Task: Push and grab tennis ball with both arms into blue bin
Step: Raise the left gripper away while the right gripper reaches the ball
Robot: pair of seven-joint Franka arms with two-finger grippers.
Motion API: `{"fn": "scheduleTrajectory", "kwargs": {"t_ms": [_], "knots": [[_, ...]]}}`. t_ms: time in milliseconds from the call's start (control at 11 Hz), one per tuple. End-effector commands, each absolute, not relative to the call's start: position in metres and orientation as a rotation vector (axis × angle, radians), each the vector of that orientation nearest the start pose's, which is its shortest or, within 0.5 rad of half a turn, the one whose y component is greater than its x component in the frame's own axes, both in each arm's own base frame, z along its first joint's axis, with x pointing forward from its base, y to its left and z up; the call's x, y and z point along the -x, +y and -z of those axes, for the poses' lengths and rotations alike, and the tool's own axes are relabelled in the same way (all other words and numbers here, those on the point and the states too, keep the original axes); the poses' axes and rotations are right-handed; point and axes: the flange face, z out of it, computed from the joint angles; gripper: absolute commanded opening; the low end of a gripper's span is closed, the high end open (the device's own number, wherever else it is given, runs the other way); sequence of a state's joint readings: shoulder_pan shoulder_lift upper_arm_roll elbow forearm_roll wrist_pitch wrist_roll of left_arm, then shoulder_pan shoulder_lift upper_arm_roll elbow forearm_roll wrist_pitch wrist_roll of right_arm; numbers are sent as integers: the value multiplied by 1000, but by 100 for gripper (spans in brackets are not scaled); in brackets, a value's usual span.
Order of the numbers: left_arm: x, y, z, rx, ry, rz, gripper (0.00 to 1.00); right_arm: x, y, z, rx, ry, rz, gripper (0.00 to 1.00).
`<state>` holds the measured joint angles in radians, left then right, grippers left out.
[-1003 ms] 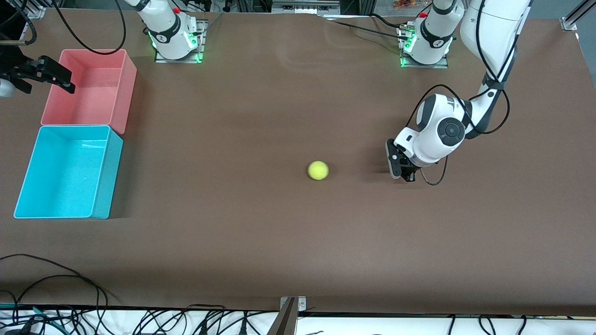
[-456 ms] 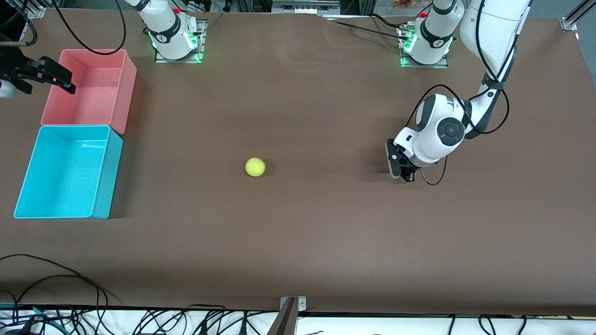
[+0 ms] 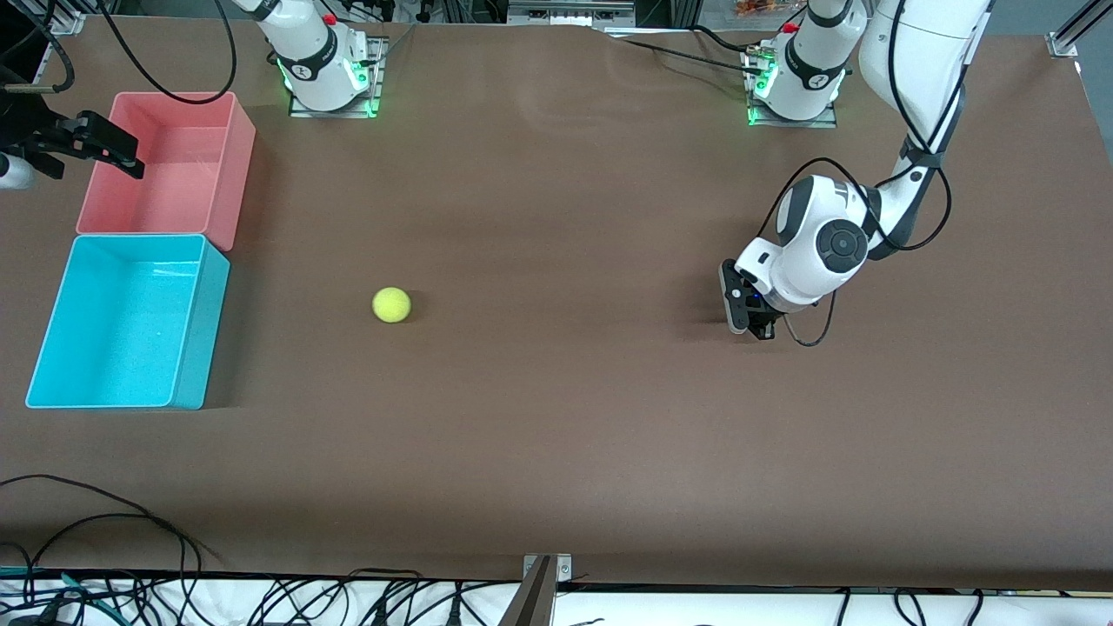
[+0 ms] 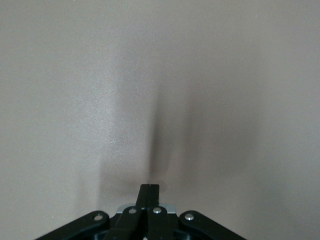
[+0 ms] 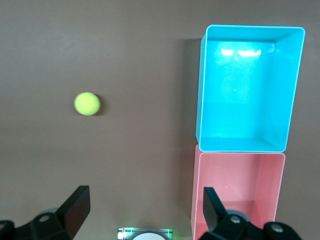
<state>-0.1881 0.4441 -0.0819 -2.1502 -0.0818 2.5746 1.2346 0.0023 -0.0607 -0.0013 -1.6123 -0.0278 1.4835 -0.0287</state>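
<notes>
1. Front view, mid-left of frame: I see the tennis ball [image 3: 391, 304] on bare brown table [image 3: 556, 435], nothing touching it.
2. Blue bin [image 3: 122, 322] sits at left edge of frame, toward the right arm's end of the table, near the ball but apart from it. Only open tabletop between ball & bin wall.
3. Pink bin [image 3: 165, 169] is upper left, touching the blue bin's upper wall, farther from the front cam. Both bins look empty inside.
4. Right gripper [image 3: 74, 143] hangs at upper-left edge of frame, over the pink bin's outer rim & the table beside it. Right wrist view shows its fingers [image 5: 75, 207] spread wide apart, nothing between them; ball [image 5: 87, 103], blue bin [image 5: 250, 90] & pink bin [image 5: 237, 195] all visible below.
5. Left gripper [image 3: 748, 317] is at mid-right of frame, low at the table, well apart from the ball. Left wrist view: its fingers [image 4: 148, 192] pressed together, holding nothing, only bare table surface w/ shadow ahead.
6. Arm bases w/ green lights along top of frame; loose black cables [image 3: 104, 556] along bottom-left edge, off the work area.
</notes>
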Motion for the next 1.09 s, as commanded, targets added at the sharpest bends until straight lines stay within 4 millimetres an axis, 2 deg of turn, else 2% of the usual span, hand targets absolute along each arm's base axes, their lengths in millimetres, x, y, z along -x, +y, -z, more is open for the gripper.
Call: {"fn": "scheduleTrajectory", "kwargs": {"t_ms": [0, 182, 456, 547, 639, 730, 821, 1003], "knots": [[-550, -153, -193, 2450, 2102, 52, 0, -525, 3, -629, 3174, -44, -110, 100], [-551, -151, -201, 2426, 2122, 55, 0, -525, 4, -626, 3172, -65, -127, 100], [-550, -137, -226, 2445, 2096, 42, 0, -521, 5, -624, 3165, -67, -170, 100], [-556, -117, -239, 2476, 2052, 55, 9, -520, 5, -623, 3165, -67, -180, 100], [-556, -98, -248, 2506, 2018, 42, 46, -521, 6, -622, 3166, -74, -180, 100], [-554, -76, -256, 2533, 1972, 26, 99, -521, 9, -621, 3169, -82, -188, 100], [-550, -71, -263, 2540, 1954, 35, 100, -520, 8, -621, 3164, -77, -199, 100], [-536, -69, -259, 2553, 1953, 4, 100, -520, 10, -620, 3161, -87, -209, 100]]}}
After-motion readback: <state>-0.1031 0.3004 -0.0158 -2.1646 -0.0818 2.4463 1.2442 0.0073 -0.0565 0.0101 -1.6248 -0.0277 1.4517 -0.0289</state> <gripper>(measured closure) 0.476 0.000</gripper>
